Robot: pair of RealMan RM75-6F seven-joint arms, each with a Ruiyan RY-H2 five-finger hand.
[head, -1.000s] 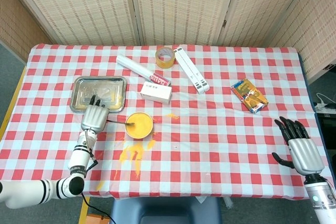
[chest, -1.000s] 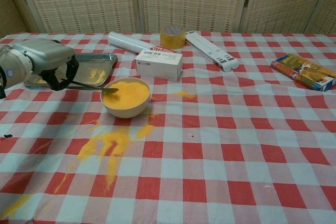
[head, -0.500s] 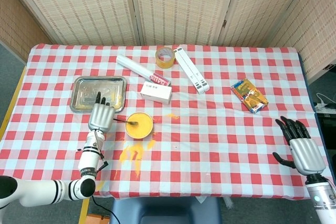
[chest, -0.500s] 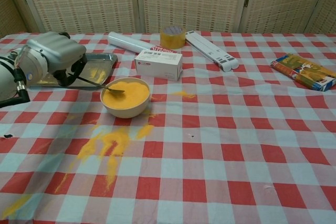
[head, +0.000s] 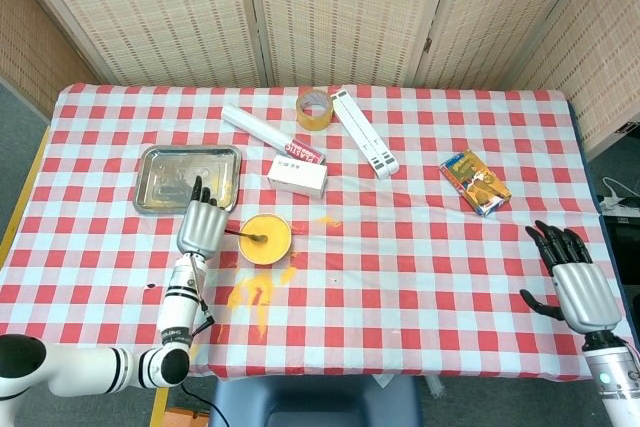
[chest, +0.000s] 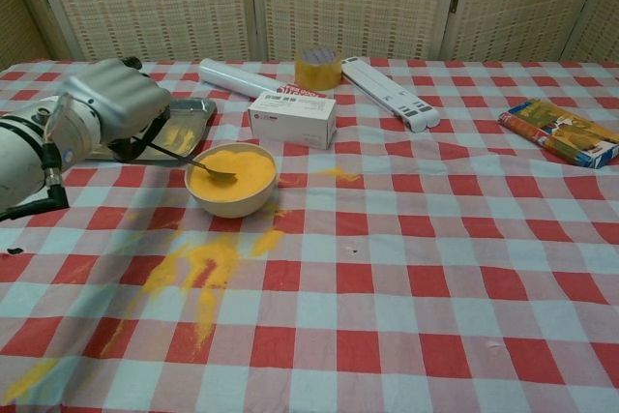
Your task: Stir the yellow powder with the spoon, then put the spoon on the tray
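A cream bowl (head: 265, 238) (chest: 232, 181) of yellow powder stands left of centre on the checked cloth. My left hand (head: 201, 226) (chest: 114, 109) is just left of the bowl and holds a metal spoon (chest: 189, 162) (head: 246, 236) by the handle, its tip in the powder. The steel tray (head: 188, 178) (chest: 190, 117), dusted with yellow, lies behind the left hand. My right hand (head: 576, 280) hovers open near the table's front right corner, away from everything, and shows only in the head view.
Spilled yellow powder (chest: 198, 273) streaks the cloth in front of the bowl. Behind the bowl lie a white box (chest: 292, 119), a white roll (chest: 235, 77), a tape roll (chest: 318, 69) and a white folded stand (chest: 390, 92). A colourful packet (chest: 559, 130) lies at the right.
My left hand has shifted right toward the bowl, carrying the spoon's tip further into the powder. The right hand has stayed put.
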